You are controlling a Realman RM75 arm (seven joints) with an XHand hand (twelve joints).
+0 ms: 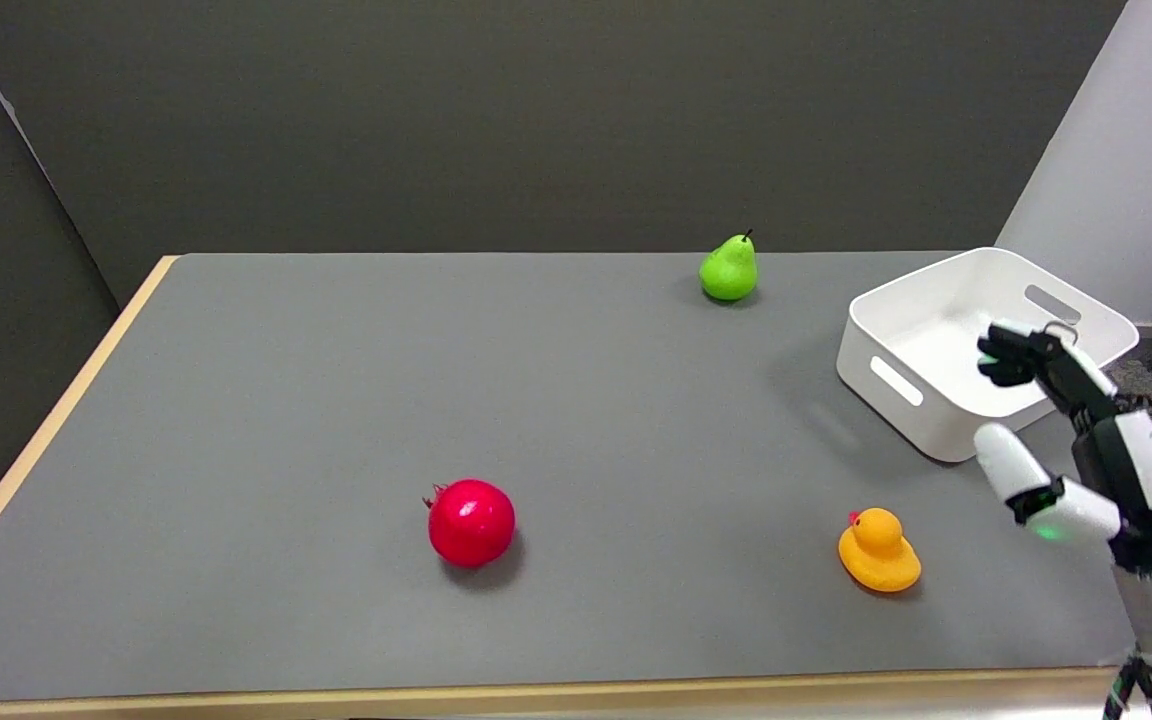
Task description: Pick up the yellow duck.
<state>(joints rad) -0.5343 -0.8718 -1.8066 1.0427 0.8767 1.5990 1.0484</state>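
The yellow duck (879, 551) sits upright on the grey table (336, 400) near the front right, its red beak pointing left. My right hand (1071, 430) hangs in the air to the right of the duck and somewhat above it, apart from it. Its fingers are spread, the thumb reaching up-left and the dark fingertips up over the white bin's near wall. Nothing is held in the hand.
A white bin (981, 345) stands at the right edge behind the hand. A red pomegranate (471, 522) lies left of the duck near the front. A green pear (729, 268) stands at the back.
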